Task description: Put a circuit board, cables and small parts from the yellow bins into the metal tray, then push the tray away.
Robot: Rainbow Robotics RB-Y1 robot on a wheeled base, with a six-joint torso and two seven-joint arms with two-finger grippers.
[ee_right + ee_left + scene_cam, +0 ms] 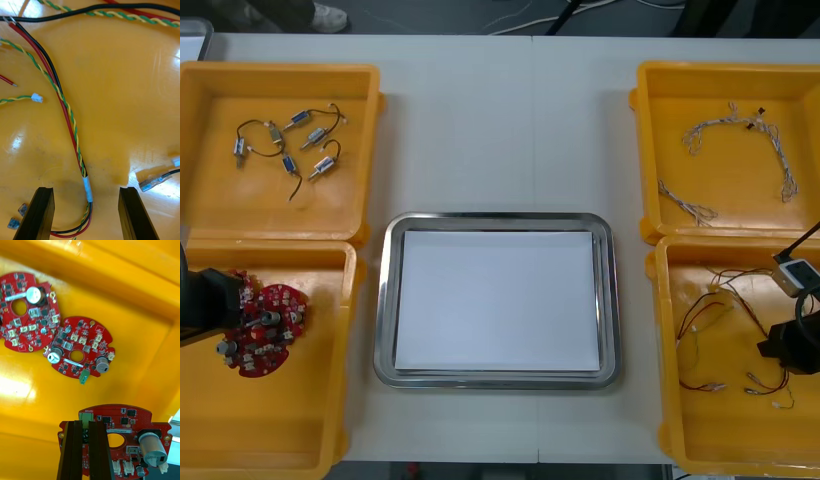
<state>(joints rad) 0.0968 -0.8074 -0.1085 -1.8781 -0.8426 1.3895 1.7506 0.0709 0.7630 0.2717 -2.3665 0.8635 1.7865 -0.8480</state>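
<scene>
My two hands are in the near bins, one on a board, one over cables.
My left hand [85, 422] is closed to a thin gap on a circuit board [123, 427] in the near left yellow bin [330, 420], two other boards [78, 348] beyond it. My right hand [86, 189] stands wide open low over the cables [69, 112] in the near right yellow bin [670, 420], one bundle running between its fingers. The metal tray [385, 300] sits between the bins.
</scene>
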